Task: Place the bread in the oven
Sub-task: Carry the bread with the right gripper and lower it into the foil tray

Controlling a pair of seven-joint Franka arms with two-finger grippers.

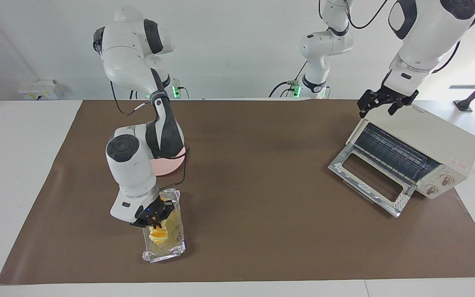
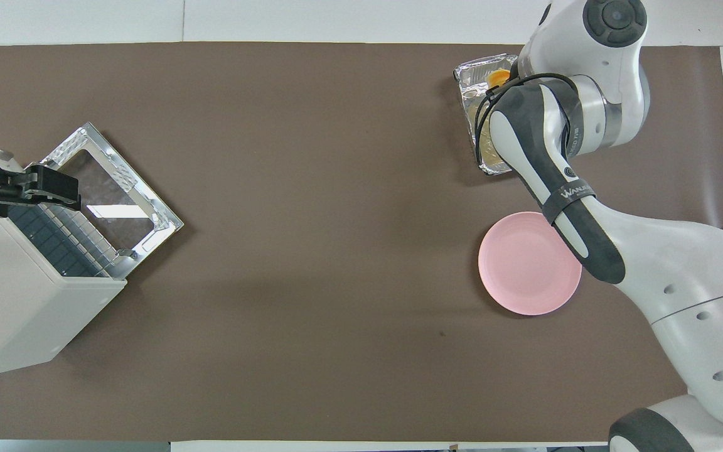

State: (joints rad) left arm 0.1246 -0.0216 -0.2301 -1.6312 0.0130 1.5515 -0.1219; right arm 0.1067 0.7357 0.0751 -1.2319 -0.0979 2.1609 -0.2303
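Bread is seen in the lower left of the facing view, clamped between the closed-in fingers of the right gripper and hanging low over the foil tray; whether it touches the tray floor cannot be told. In the overhead view only a small orange patch of the bread is visible at the upper right, the rest being covered by the right arm. The foil tray is laid lengthwise on the brown mat, farther from the robots than the pink plate, which is partly hidden by the arm in the facing view.

At the right of the facing view, toward the left arm's end of the table, the oven is set at an angle with its glass door dropped fully open and its wire rack exposed. Two round knobs are seen on its front panel. The left gripper is held with its fingers spread apart just over the oven's top edge, above the open door; nothing is gripped by it. In the overhead view the same gripper appears at the middle left, over the oven.
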